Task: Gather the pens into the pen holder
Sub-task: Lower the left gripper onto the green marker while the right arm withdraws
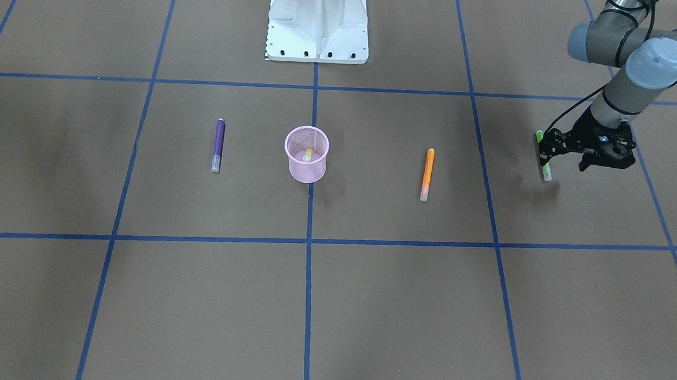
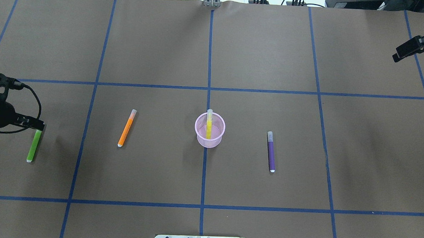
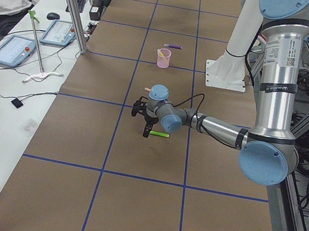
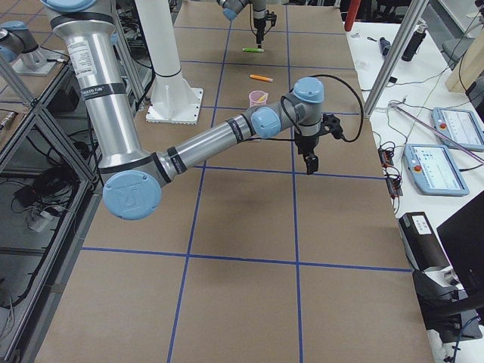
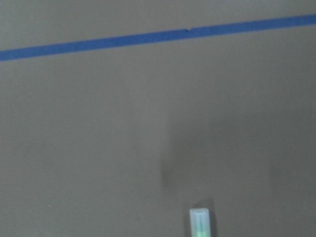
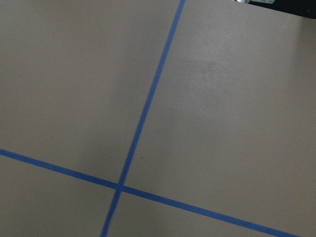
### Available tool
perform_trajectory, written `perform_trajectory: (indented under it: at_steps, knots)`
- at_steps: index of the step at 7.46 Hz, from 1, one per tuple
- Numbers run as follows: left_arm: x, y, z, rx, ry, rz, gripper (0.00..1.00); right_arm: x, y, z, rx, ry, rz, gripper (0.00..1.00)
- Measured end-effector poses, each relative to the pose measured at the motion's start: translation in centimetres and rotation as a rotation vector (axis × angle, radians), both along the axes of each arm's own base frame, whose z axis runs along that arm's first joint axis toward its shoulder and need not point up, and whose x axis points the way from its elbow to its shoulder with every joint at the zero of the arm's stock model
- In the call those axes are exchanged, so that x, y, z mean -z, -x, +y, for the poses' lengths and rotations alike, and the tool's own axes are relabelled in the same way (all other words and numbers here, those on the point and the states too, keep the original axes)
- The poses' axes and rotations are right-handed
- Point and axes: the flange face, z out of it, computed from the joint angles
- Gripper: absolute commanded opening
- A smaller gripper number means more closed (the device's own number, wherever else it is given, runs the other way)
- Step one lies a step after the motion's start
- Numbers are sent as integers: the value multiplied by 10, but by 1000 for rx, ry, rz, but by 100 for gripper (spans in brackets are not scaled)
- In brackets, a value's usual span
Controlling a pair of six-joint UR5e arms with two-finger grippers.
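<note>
The pink mesh pen holder (image 2: 210, 134) stands at the table's middle with the yellow pen (image 2: 209, 128) upright inside it. It also shows in the front view (image 1: 306, 156). The orange pen (image 2: 126, 128) lies to the holder's left and the purple pen (image 2: 271, 152) to its right. The green pen (image 2: 34, 146) lies at the far left. My left gripper (image 2: 40, 126) is down at the green pen's cap end (image 5: 200, 222). I cannot tell whether its jaws are closed on it. My right gripper (image 2: 397, 56) hangs above the far right edge, empty, its fingers showing as one narrow piece.
The robot's white base plate (image 1: 318, 21) stands at the table's near middle edge. Blue tape lines (image 2: 208, 88) divide the brown table into squares. Operator desks with tablets (image 3: 16, 51) stand beyond the table's far side.
</note>
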Motion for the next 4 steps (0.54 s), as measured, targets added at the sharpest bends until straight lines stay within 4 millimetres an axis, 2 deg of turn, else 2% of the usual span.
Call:
perform_trajectory:
  at_steps: [1, 4]
  knots:
    - [-1, -6, 4, -14, -1, -4, 48, -3, -3, 2, 1, 4, 0, 100]
    - [-3, -14, 11, -35, 1, -10, 46, -7, -4, 5, 1, 7, 2, 100]
